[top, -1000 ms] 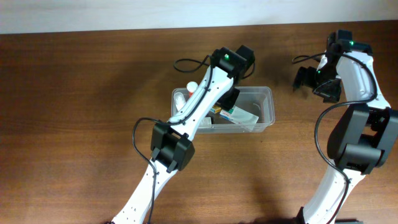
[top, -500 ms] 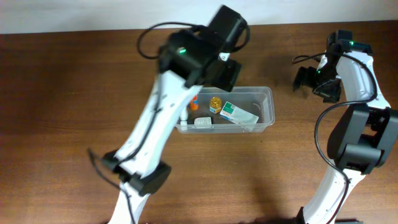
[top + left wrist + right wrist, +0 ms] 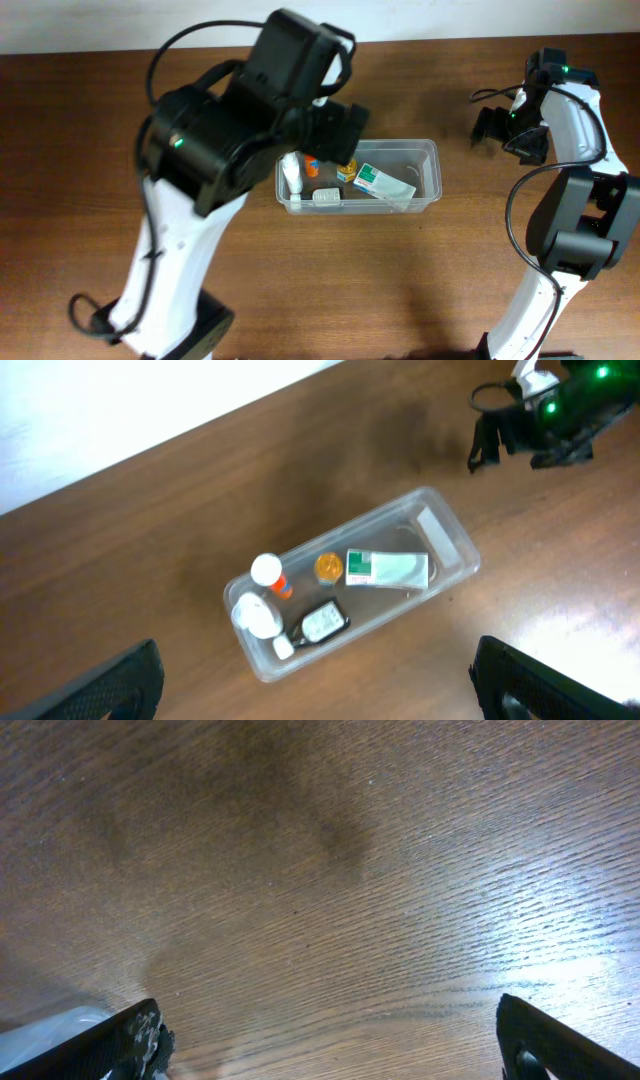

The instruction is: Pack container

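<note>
Now that the left claw (image 3: 315,672) has lifted away, wide and empty, the container (image 3: 428,150) looks nearly packed; the right claw (image 3: 330,1038) hangs wide over the counter (image 3: 320,870).

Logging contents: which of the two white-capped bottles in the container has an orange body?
The bottle nearer the amber jar; the other bottle is all white.

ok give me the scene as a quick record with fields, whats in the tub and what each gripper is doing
container: clear plastic rectangular tub on brown wooden table
contents: green and white box, white bottle, orange-collared bottle, small yellow bottle, small grey-white item
left gripper: open, empty, high above tub
right gripper: open, empty, over bare table
</note>
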